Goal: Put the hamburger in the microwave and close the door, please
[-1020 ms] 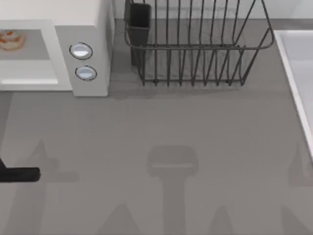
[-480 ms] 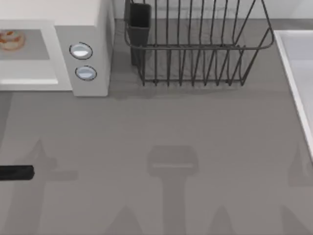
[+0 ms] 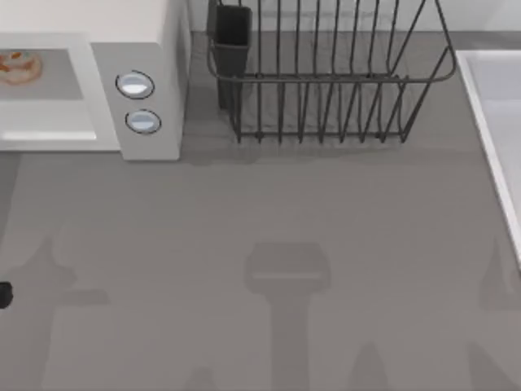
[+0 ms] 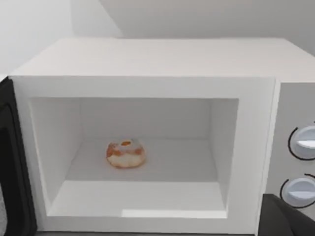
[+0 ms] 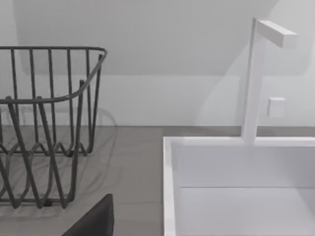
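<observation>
From above, we see the microwave point(image 3: 122, 73) at the tabletop's point(image 3: 269, 204) far left, its cavity open, with the burger point(image 3: 18, 67) lying on the cavity floor. A dark rack point(image 3: 326, 73) stands beside it, a white sink point(image 3: 496, 122) at the right edge. Our left arm point(image 3: 4, 295) barely pokes in at the left edge.

The left wrist faces the cavity; the burger point(image 4: 125, 154) sits inside, the door point(image 4: 12, 172) swung wide. We cannot tell how either arm's jaws stand.

The right wrist shows rack point(image 5: 44, 128), sink point(image 5: 236, 182) and tap point(image 5: 256, 78).
</observation>
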Robot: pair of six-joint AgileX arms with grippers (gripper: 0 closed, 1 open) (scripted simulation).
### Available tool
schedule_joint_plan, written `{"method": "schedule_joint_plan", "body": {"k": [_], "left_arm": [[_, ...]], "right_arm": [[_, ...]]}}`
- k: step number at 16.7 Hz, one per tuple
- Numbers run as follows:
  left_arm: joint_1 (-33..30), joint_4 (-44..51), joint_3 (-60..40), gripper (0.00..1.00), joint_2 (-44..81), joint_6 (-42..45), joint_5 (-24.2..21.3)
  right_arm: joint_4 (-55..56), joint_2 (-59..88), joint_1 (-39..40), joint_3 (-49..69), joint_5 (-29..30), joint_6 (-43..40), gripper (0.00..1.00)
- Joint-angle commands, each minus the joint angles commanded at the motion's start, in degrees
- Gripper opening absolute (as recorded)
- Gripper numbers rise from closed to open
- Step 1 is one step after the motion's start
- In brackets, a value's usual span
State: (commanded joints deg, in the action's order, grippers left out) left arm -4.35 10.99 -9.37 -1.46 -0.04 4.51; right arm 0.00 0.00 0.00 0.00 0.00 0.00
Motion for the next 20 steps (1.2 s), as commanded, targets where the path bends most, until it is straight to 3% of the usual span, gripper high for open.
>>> {"method": "schedule_joint_plan", "body": {"k": [6, 9, 13, 20], "left_arm": [[0.6, 0.4, -0.6, 0.0, 0.7, 0.5, -0.5], [4.9, 2.6, -5.8, 0.0, 6.2, 4.1, -3.5], [15.8, 8.3, -18.1, 0.0, 21.8, 13.0, -10.6], [40.0, 21.8, -42.9, 0.0, 63.5, 33.1, -26.1]], "right_arm": [[0.0, 0.0, 0.0, 0.0, 0.0, 0.0, 1.0], [0.0, 0.0, 0.0, 0.0, 0.0, 0.0, 1.0], [0.0, 0.0, 0.0, 0.0, 0.0, 0.0, 1.0], [0.0, 0.0, 0.0, 0.0, 0.0, 0.0, 1.0]]}}
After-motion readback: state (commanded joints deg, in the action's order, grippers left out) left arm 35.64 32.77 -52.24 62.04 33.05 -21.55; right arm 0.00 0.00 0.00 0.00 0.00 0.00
